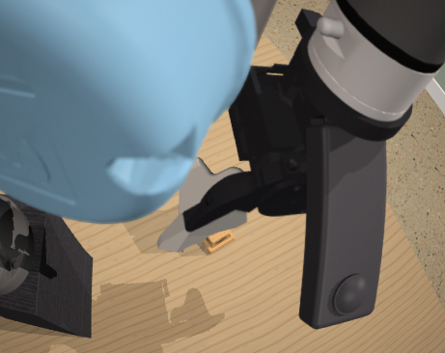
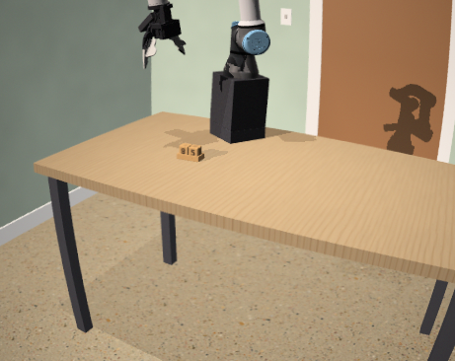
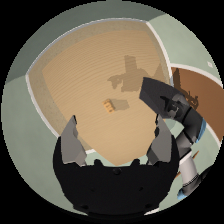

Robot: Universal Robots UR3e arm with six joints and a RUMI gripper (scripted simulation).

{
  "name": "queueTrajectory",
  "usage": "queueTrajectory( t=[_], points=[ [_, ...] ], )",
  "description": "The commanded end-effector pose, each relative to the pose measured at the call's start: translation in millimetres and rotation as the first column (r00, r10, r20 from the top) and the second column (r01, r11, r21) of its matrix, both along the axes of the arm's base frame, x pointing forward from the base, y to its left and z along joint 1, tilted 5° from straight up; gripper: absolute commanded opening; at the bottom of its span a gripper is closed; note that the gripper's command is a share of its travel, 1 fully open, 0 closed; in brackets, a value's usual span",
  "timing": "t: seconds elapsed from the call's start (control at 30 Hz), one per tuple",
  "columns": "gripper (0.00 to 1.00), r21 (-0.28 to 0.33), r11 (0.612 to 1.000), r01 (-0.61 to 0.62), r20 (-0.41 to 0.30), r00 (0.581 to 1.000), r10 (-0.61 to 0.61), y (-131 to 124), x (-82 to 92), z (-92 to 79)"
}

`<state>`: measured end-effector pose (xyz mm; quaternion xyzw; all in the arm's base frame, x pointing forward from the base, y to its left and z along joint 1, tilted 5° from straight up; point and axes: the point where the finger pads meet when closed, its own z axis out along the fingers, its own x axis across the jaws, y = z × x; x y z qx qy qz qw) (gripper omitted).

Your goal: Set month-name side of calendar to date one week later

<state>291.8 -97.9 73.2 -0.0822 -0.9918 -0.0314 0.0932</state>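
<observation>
The small wooden calendar [image 2: 190,152] [image 1: 219,239] [image 3: 109,104] stands on the table in front of the robot's base. Its two cubes, the left cube [image 2: 186,149] and the right cube [image 2: 196,150], sit side by side in the low tray [image 2: 190,159]. Dark digits face the exterior view but are too small to read surely. My gripper [image 2: 161,41] [image 3: 116,115] is open and empty. It hangs high above the table, up and to the left of the calendar in the exterior view. In the wrist view the calendar lies far below, between the two fingers.
The black pedestal [image 2: 239,106] [image 1: 59,270] of the arm stands on the wooden table [image 2: 307,182] just behind the calendar. In the top view the arm's blue joint cap [image 1: 107,96] and wrist hide most of the table.
</observation>
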Motion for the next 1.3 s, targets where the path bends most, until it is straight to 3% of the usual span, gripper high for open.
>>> queueTrajectory(
  t=[0.0,0.77,1.1,1.27],
  points=[
    [1.00,-0.002,1.000,0.000,0.002,1.000,0.000,0,0.5,0.7],
    [1.00,0.000,1.000,-0.009,0.007,1.000,0.009,2,2.0,-2.6],
    [1.00,0.002,0.998,-0.058,0.037,0.998,0.058,11,10.0,-21.9],
    [1.00,0.003,0.993,-0.114,0.070,0.991,0.114,24,16.7,-43.2]
  ],
)
